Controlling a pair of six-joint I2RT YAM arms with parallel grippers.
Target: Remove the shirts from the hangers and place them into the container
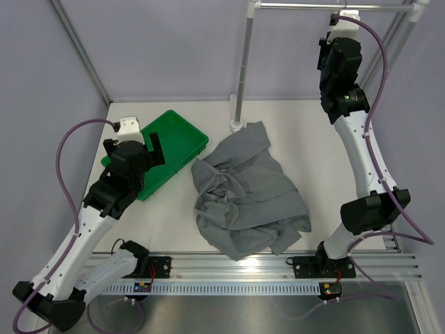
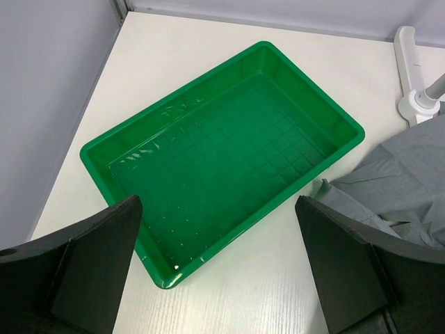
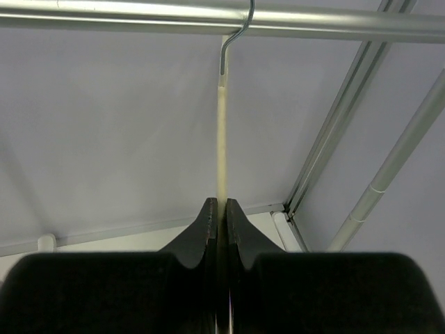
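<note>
On tabletop [image 1: 313,153]: grey shirt [image 1: 247,191] just R of green tray [image 1: 177,136].
L end effector [image 2: 219,236]: wide, over tray; we rate it nearer.
R end effector [image 3: 217,216]: pinching cream hanger [image 3: 222,139].

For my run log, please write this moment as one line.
shirt: crumpled beside tray | tray: empty | left claw: open above tray | right claw: shut on hanger, hooked on rail

shirt heap [image 1: 243,191] just beside tray [image 1: 175,136]
</note>
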